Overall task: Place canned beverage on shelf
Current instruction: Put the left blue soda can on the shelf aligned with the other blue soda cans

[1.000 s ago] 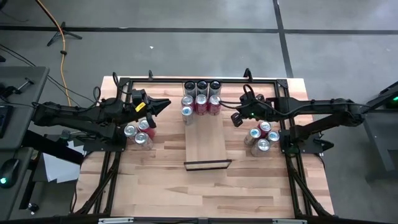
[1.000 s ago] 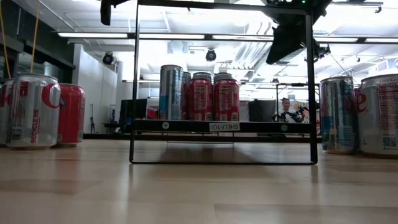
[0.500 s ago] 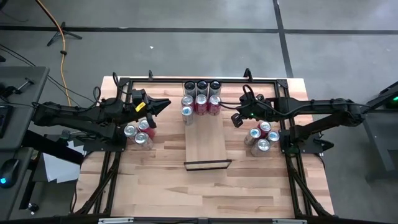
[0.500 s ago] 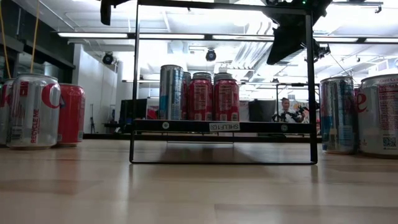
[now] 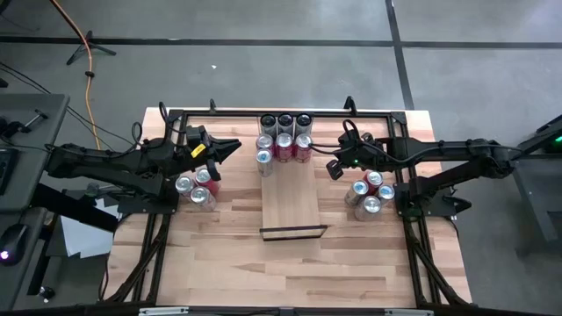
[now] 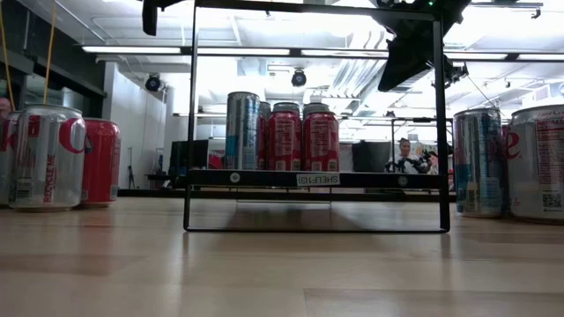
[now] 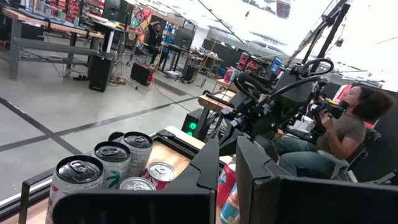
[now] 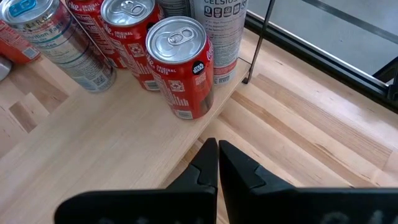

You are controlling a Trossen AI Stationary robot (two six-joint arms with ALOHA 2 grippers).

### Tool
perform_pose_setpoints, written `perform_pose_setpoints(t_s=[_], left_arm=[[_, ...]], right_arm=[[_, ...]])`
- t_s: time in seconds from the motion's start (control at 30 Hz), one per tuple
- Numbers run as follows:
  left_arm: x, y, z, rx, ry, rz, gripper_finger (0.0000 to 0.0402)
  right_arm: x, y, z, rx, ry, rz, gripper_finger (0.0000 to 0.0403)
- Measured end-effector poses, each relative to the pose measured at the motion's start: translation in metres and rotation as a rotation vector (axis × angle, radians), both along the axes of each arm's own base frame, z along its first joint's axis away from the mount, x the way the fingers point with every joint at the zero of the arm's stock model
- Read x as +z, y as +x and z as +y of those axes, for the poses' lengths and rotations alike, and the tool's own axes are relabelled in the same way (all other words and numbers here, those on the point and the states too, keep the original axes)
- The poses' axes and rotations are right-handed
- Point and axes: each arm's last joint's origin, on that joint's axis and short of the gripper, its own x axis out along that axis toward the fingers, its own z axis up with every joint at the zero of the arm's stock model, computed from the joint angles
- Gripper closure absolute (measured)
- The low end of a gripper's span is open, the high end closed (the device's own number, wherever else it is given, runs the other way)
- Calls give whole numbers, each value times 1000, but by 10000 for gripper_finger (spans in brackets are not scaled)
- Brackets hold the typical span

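Two arms: the dark left arm's jaws hang clenched and empty above the left cluster of cans; the dark right arm's jaws hang clenched and empty between the shelf and the right cluster of cans.
Worktop: a striped butcher-block worktop inside a black frame carries everything.
Shelf: the long narrow board of pale smooth wood lies at the middle, its thin black lip at the near end.
Stocked cans: two rows stand at the shelf's far end, tall dark-topped ones behind, red and silver ones in front; the right wrist view shows a red cola can at the board's side edge.
Step in hand: apparently between placements, with no can held.
Next move: probably open one pair of jaws and descend on a can in its own side cluster.
Open room: the shelf's near half is bare, so another can fits in front of the rows.
Edges: cans in each cluster touch, so jaws need a clean outer approach.
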Motion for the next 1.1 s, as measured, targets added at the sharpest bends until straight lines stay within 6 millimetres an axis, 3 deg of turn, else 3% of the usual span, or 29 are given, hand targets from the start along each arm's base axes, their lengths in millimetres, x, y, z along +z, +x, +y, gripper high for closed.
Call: perform_pose_setpoints(t_s=[0.23,0.37,0.67,0.8,0.93,1.1], left_arm=[[0,0,0,0,0,0,401],[0,0,0,1,13,5,401],[0,0,0,-12,3,0,401],[0,0,0,-12,3,-3,401],[1,0,0,-13,2,-9,401],[1,0,0,-14,1,-10,401]], right_arm=[[1,0,0,14,6,-3,403],[10,-7,2,91,14,-41,403],[60,-57,11,207,-74,-320,403],[84,-69,15,291,-165,-496,403],[96,-66,18,436,-216,-607,403],[95,-46,21,575,-215,-632,403]])
